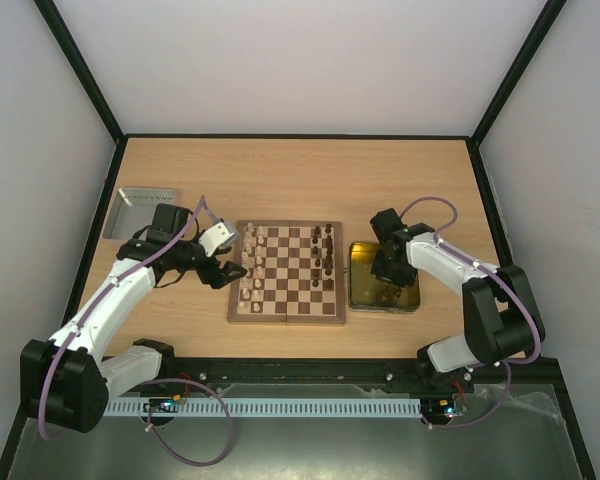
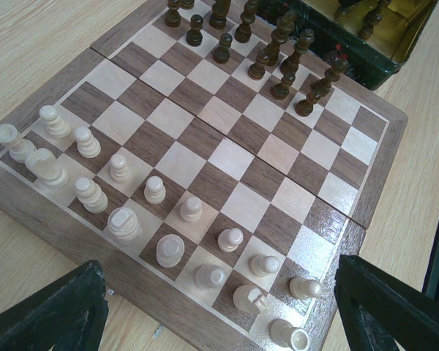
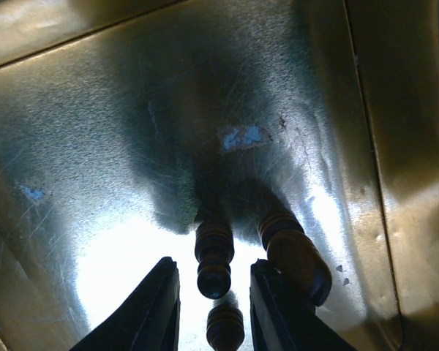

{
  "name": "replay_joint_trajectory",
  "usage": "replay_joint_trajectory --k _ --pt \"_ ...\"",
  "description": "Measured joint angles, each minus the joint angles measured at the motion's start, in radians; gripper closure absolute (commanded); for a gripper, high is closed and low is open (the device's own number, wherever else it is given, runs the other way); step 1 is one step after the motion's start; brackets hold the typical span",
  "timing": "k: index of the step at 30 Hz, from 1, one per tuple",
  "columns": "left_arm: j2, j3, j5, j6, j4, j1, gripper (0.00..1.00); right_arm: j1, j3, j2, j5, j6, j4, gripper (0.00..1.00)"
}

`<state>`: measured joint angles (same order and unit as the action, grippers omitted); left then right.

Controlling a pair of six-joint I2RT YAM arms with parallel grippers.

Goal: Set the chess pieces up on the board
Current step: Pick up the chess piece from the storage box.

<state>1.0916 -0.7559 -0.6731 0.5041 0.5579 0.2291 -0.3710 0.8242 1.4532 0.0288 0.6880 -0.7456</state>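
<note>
Right gripper (image 3: 214,267) is down in the yellow tray (image 3: 95,110) toward its near edge. Jaws are narrowly apart around a dark piece (image 3: 214,252), not clamped. Centre before closing and dodge the neighbour piece (image 3: 296,256). Left gripper (image 2: 216,265) is wide apart at the left edge of the board (image 2: 29,201).

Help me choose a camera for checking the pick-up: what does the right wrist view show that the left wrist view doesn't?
Only the right wrist view: the right tool straddling a dark piece lying in the yellow tray, gaps either side, and a second dark piece beside it. Only the left wrist view: the board, pale pieces along its near side, dark pieces on its far side, and the left tool wide open, empty. Both: the tray with dark pieces in it.
</note>
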Motion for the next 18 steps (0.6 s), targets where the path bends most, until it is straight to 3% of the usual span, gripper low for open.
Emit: replay_joint_trajectory --k 6,13,18 --pt "0.000 0.000 0.000 0.000 0.000 0.000 0.15 0.008 -0.011 0.006 0.009 0.000 0.018 0.80" --pt "0.000 0.000 0.000 0.000 0.000 0.000 0.15 0.011 -0.014 0.019 0.011 0.003 0.033 0.97" --pt "0.000 0.000 0.000 0.000 0.000 0.000 0.15 0.011 -0.012 0.020 0.008 0.005 0.032 0.98"
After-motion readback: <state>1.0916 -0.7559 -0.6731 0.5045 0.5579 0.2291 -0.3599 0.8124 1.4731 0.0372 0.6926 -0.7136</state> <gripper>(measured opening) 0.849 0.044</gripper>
